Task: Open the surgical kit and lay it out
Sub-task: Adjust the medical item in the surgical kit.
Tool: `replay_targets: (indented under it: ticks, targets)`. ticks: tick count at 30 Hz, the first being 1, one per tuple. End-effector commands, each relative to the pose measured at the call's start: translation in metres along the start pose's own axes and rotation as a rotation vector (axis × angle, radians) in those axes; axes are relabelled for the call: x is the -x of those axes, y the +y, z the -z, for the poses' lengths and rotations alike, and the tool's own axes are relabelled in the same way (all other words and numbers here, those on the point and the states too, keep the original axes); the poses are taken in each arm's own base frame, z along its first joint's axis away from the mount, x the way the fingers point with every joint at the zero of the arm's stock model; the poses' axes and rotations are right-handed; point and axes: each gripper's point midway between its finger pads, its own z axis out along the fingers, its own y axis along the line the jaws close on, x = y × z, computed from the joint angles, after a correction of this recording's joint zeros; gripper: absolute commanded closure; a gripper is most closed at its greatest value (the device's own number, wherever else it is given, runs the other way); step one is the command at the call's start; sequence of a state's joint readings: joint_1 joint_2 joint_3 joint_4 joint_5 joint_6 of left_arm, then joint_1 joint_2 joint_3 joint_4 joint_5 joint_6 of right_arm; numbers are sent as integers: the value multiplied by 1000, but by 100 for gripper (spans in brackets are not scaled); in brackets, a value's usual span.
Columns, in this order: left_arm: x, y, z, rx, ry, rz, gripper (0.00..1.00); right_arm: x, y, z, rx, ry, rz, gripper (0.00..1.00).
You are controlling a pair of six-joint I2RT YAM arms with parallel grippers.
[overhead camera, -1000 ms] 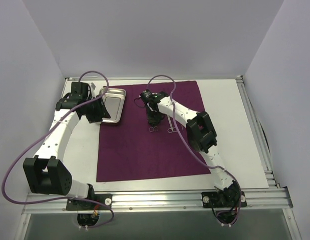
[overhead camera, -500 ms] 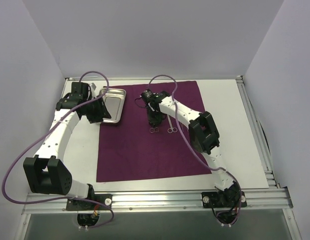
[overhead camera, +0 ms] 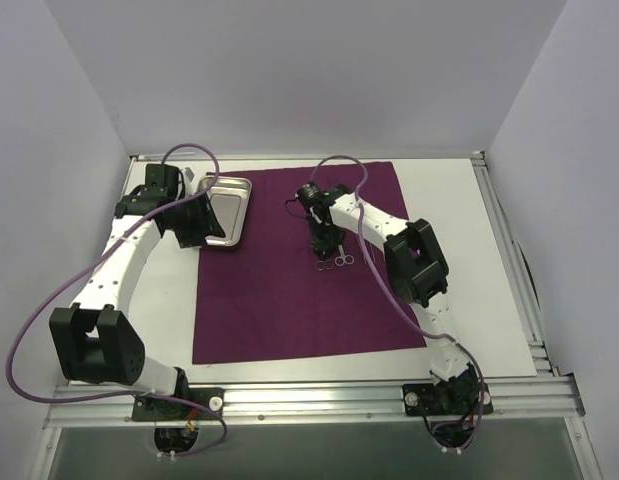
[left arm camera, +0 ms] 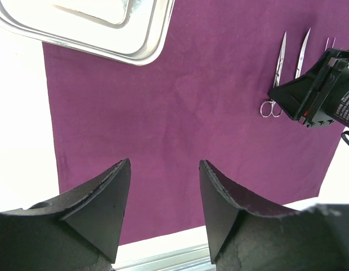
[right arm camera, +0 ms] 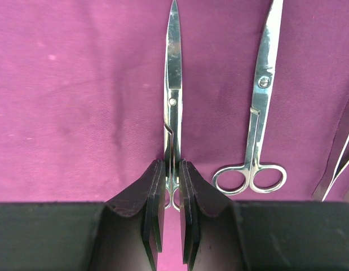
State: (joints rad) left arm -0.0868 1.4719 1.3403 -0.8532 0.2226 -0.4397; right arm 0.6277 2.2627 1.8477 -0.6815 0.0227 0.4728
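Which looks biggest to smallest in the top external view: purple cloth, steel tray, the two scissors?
1. purple cloth
2. steel tray
3. gripped scissors and free scissors: they look alike, and the right pincer covers part of the gripped pair, so I won't rank them.

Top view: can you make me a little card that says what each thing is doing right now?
cloth: spread out flat
tray: at the cloth's far left corner, partly on it
left tool: open, empty, above the cloth
right tool: shut on the held scissors, by the handle
other scissors: flat on the cloth, beside the held pair, not touching
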Motion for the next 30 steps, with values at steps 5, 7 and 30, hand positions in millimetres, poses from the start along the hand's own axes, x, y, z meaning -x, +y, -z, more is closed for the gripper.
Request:
replay_targets:
  ticks: [5,7,30]
  targets:
    - [18,-11,4,-44,-50,-12,38,8,-9,16,-5,-40,5,100]
    - [19,-12,4,-46,-51,-11,38,8,-9,13,-1,-36,4,100]
    - [23,-16,-2,-64,-47,-2,34,14,-1,5,53,-29,-21,65]
